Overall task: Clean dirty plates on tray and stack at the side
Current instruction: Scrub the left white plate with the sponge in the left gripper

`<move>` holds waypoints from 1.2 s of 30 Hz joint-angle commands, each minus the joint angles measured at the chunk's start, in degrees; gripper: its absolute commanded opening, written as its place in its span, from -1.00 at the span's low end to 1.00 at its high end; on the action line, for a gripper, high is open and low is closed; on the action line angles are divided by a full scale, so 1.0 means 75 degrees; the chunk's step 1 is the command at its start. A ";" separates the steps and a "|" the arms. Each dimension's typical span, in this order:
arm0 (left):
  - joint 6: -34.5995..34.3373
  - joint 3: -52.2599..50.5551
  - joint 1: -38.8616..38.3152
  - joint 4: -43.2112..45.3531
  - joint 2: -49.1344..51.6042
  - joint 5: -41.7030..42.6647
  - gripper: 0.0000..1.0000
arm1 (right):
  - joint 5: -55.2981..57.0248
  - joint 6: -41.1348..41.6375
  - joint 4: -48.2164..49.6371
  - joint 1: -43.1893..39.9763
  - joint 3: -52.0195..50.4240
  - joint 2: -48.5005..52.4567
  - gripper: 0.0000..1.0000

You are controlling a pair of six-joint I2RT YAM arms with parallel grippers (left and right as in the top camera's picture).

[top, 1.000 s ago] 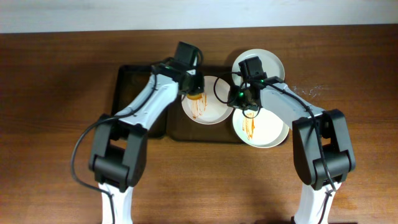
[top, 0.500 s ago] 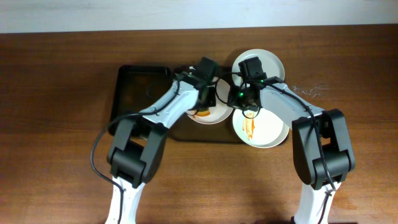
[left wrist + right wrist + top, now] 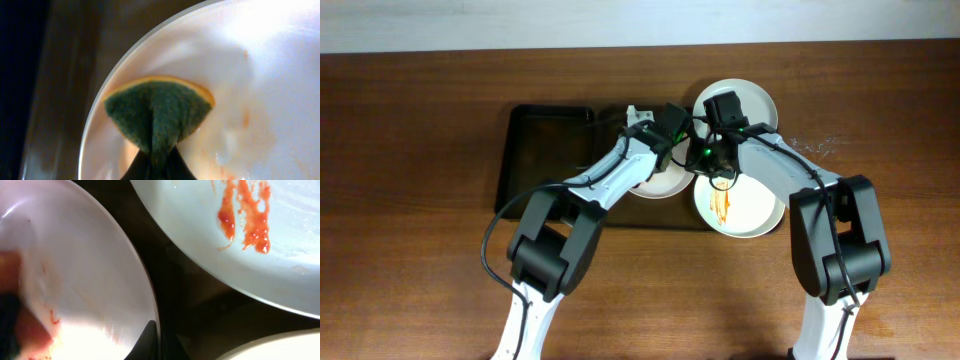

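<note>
**A:** The plates, three round white ones, and all the action is on the middle plate [image 3: 665, 185]. It lies flat on the right half of the tray [image 3: 535, 150], face up.

**B:** The left gripper [image 3: 152, 167] is clamped on a sponge [image 3: 157, 112], pinched into a fold. The green scouring face is up, towards the gripper, just inside the rim, with a faint orange film beside it.

**A:** And the right gripper [image 3: 717, 168]?

**B:** It sits at the gap between that plate and the streaked plate [image 3: 745, 210]. A dark fingertip shows at the middle plate's rim in the wrist view. Whether it is pinching the rim or just resting there, I cannot tell.

**A:** So how is this scrub done well?

**B:** In my view, flatten the sponge and sweep in overlapping arcs from the rim toward the centre. Press straight down, not sideways, so the plate doesn't skate across the tray. Chase that pale smear before calling it clean.

**A:** Which way do the plates point?

**B:** Being round, they have no long axis, and all three face upward. The tray's long side runs left to right. The sauce streak on the streaked plate runs near to far.

**A:** And further out?

**B:** The streaked plate sits at the tray's right end, near side, apparently overhanging it. A far plate [image 3: 755, 100], plain white, lies beyond it at the far right, with brown desk [image 3: 410, 200] all round.
</note>
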 commanded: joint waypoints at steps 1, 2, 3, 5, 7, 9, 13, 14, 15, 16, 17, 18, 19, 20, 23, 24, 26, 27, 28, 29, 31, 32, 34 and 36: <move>0.0898 0.0050 0.0152 -0.0667 -0.0082 0.2366 -1.00 | -0.0265 -0.0344 -0.0076 -0.0015 0.0149 0.0047 -0.92; 0.1040 0.0050 0.0283 -0.0720 -0.0146 0.2570 -1.00 | -0.0635 -0.0420 -0.0076 -0.0128 0.0149 0.0047 -0.92; 0.1183 0.0050 0.0539 -0.0723 -0.0172 0.2908 -1.00 | -0.1052 -0.0551 -0.0073 -0.0274 0.0149 0.0047 -0.92; 0.1364 0.0038 0.0968 -0.0699 -0.0154 0.3436 -1.00 | -0.1571 -0.0758 -0.0061 -0.0510 0.0149 0.0047 -0.92; 0.1667 0.0026 0.1349 -0.0487 -0.0152 0.4048 -1.00 | -0.1839 -0.0924 -0.0079 -0.0676 0.0149 0.0047 -0.92; 0.2428 0.0026 0.1603 0.0251 -0.0152 0.5348 -1.00 | -0.1842 -0.1148 -0.0076 -0.0635 0.0149 0.0047 -0.92; 0.2932 0.0020 0.1361 0.0536 -0.0140 0.5421 -1.00 | -0.1839 -0.1174 0.0038 -0.0507 0.0149 0.0047 -0.92; 0.2926 0.0003 0.1236 0.0545 -0.0128 0.5112 -1.00 | -0.1842 -0.1174 0.0064 -0.0501 0.0149 0.0047 -0.92; 0.2926 -0.0015 0.1166 0.0568 -0.0119 0.4905 -1.00 | -0.1842 -0.1172 0.0070 -0.0501 0.0149 0.0047 -0.92; 0.2926 -0.0032 0.1067 0.0659 -0.0090 0.4634 -1.00 | -0.1842 -0.1172 0.0070 -0.0501 0.0149 0.0047 -0.92; 0.2923 -0.0035 0.1000 0.0743 -0.0064 0.4526 -1.00 | -0.1842 -0.1174 0.0070 -0.0501 0.0149 0.0047 -0.91; 0.2920 -0.0035 0.0938 0.0831 -0.0026 0.4511 -1.00 | -0.1839 -0.1172 0.0070 -0.0501 0.0149 0.0047 -0.92; 0.2754 -0.0038 0.0851 0.0828 0.0006 0.4468 -1.00 | -0.1839 -0.1172 0.0093 -0.0498 0.0149 0.0047 -0.92; 0.2346 -0.0038 0.0775 0.0638 0.0026 0.4348 -1.00 | -0.1839 -0.1172 0.0099 -0.0501 0.0149 0.0047 -0.92; 0.0676 -0.0038 0.0670 -0.0265 0.0061 0.3276 -1.00 | -0.1836 -0.1172 0.0096 -0.0501 0.0149 0.0047 -0.92; 0.0417 -0.0038 0.0670 -0.0393 0.0061 0.3086 -1.00 | -0.1836 -0.1174 0.0096 -0.0501 0.0149 0.0050 -0.92; -0.0160 -0.0038 0.0673 -0.0487 0.0061 0.2221 -1.00 | -0.1836 -0.1172 0.0099 -0.0501 0.0149 0.0050 -0.91; -0.0323 -0.0038 0.0676 -0.0367 0.0061 0.1580 -1.00 | -0.1836 -0.1172 0.0099 -0.0501 0.0149 0.0050 -0.92; -0.0329 -0.0038 0.0679 -0.0207 0.0061 0.0828 -1.00 | -0.1836 -0.1172 0.0099 -0.0501 0.0149 0.0050 -0.92; -0.0326 -0.0038 0.0682 -0.0096 0.0061 0.0332 -1.00 | -0.1836 -0.1172 0.0099 -0.0501 0.0149 0.0050 -0.92; -0.0323 -0.0038 0.0685 0.0079 0.0061 -0.0478 -1.00 | -0.1833 -0.1172 0.0096 -0.0501 0.0149 0.0050 -0.92; -0.0323 -0.0038 0.0682 0.0105 0.0061 -0.0606 -1.00 | -0.1830 -0.1172 0.0099 -0.0501 0.0149 0.0052 -0.92; -0.0321 -0.0038 0.0618 0.0029 0.0061 -0.0519 -1.00 | -0.1778 -0.1172 0.0096 -0.0501 0.0149 0.0061 -0.92; -0.0166 -0.0038 0.0513 -0.0393 0.0058 0.0251 -1.00 | -0.1772 -0.1172 0.0093 -0.0501 0.0149 0.0061 -0.92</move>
